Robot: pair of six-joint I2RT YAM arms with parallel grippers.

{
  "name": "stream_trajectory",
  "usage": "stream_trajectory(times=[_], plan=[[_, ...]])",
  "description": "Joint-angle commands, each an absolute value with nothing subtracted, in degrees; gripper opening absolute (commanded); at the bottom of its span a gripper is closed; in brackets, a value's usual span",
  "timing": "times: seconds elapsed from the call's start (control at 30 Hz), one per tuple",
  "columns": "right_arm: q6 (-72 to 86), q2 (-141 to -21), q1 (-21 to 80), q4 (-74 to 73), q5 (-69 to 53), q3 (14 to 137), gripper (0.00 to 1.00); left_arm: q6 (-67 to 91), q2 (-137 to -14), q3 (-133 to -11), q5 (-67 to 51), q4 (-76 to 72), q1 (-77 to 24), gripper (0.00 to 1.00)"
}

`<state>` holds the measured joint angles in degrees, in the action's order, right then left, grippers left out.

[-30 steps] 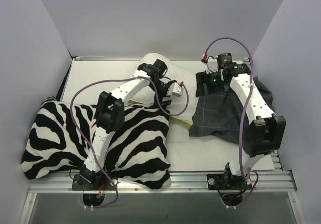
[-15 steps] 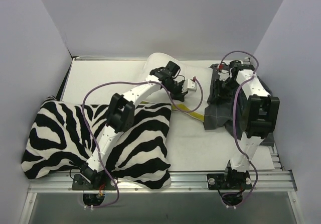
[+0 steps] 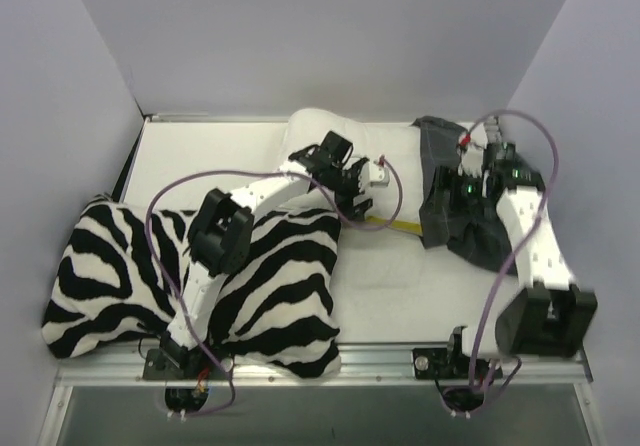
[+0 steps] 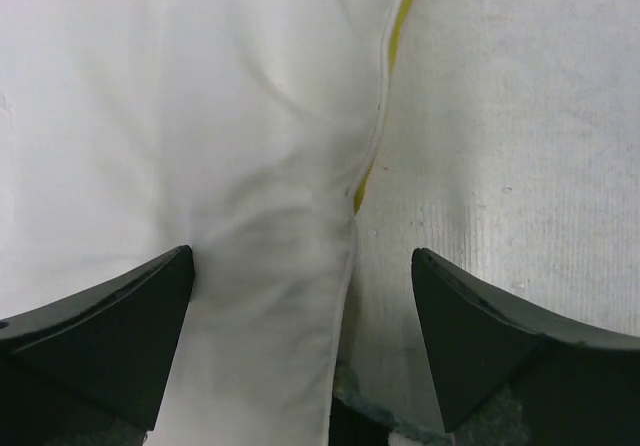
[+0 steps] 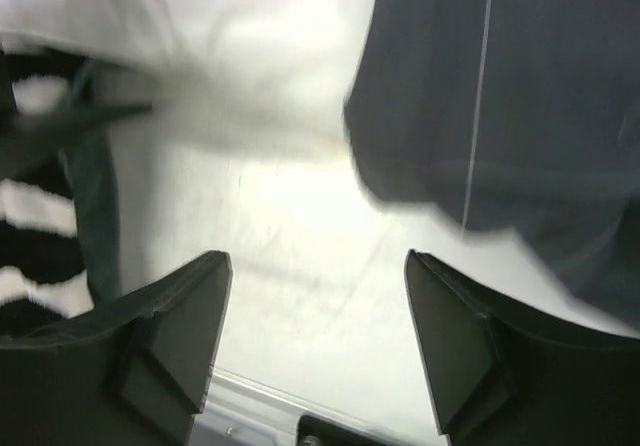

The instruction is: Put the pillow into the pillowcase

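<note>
We see the pillowcase (image 3: 465, 236) bunched at the far right of the desk (image 3: 200, 156) just beside the pillow (image 3: 320, 131), while our right pincer (image 5: 315, 266) and our left pincer (image 4: 302, 261), astride the pillow's edge, both gape empty, so insertion has not begun.

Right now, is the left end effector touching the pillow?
Cannot tell. The left wrist view shows the left end effector open, straddling the pillow at its yellow seam, but no plain contact or gap; the top view cannot resolve it.
</note>
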<state>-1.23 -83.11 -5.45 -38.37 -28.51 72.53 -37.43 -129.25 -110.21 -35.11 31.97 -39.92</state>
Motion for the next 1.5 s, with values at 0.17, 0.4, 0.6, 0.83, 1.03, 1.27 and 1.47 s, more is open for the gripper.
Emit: stream_trajectory(times=[0.17,0.4,0.6,0.83,1.03,1.27,1.47], plan=[[12.46,-61.61,-3.08,-27.78,-20.48,46.41,0.87,-50.71,-124.27,-97.92,-21.11,17.34,-45.96,0.97],[16.08,-62.92,-3.08,-21.55,-16.00,37.36,0.77,-52.57,-128.75,-97.10,-15.90,8.16,-45.44,0.65],[21.44,-64.95,-2.90,-18.47,-7.30,37.00,0.57,-35.17,-133.85,-118.81,-33.46,25.80,-41.67,0.07],[20.84,-69.69,-1.23,-9.68,-0.09,37.09,0.63,-32.17,-134.21,-122.96,-37.62,29.70,-41.22,0.00],[22.58,-75.84,-0.62,-3.70,-1.32,40.95,0.66,-29.97,-134.65,-124.36,-38.49,30.76,-41.22,0.00],[21.89,-79.89,-0.35,-2.55,-1.14,43.24,0.29,-26.11,-136.23,-128.05,-38.85,30.67,-40.61,0.00],[21.36,-79.20,2.37,-6.67,-6.14,46.75,0.00,-22.85,-137.90,-131.30,-39.37,30.67,-40.08,0.00]])
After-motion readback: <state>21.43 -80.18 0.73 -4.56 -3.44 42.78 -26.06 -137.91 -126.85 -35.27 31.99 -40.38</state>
